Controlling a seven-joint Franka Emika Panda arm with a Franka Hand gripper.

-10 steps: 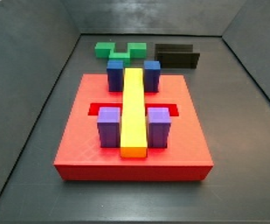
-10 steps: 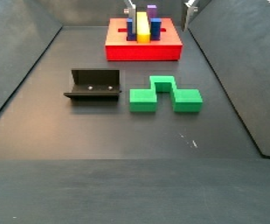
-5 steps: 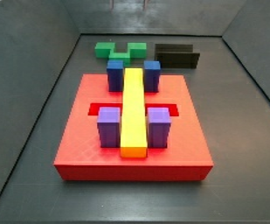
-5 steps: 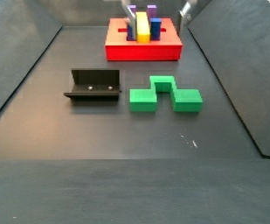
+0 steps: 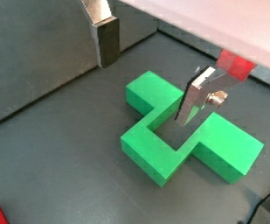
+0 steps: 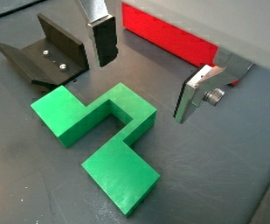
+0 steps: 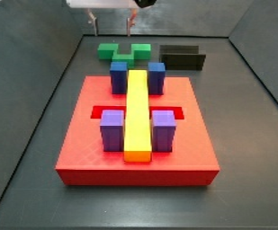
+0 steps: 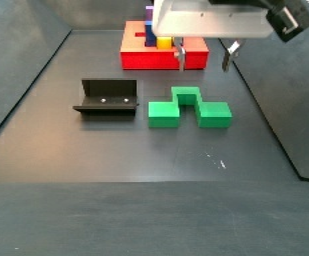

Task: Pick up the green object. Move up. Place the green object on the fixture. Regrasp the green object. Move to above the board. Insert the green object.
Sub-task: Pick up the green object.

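No readable text or brand marks on anything. Tool [image 8: 204, 53] hangs above the green object [image 8: 188, 106] w/ jaws spread wide, nothing between them — fingers [image 6: 102, 39] are clear of the piece in both wrist views.

Green object lies flat on the dark surface [image 8: 143, 150], just beside the fixture [image 8: 106, 98], not touching it. Board [image 7: 136, 135] sits well apart from both; yellow bar [image 7: 138, 112], blue blocks [image 7: 156, 77] and purple blocks [image 7: 164, 128] are seated on it.

Hidden/cut off:
- in a side view the tool [image 7: 113, 18] is clipped by the frame edge, only the white body and thin finger tips show
- in a side view the tool body covers part of the board [image 8: 150, 57]
- in a side view the blue blocks hide the near part of the green object [image 7: 125, 52]
- in a wrist view the fixture [image 6: 44, 54] is fully in frame; its two screw heads show
- board shows only as a red sliver in a wrist view [image 5: 235, 64]

Vs 0.5 s ago: tool was barely in frame, now it's come down into both side views over the green object. Pieces haven't moved.
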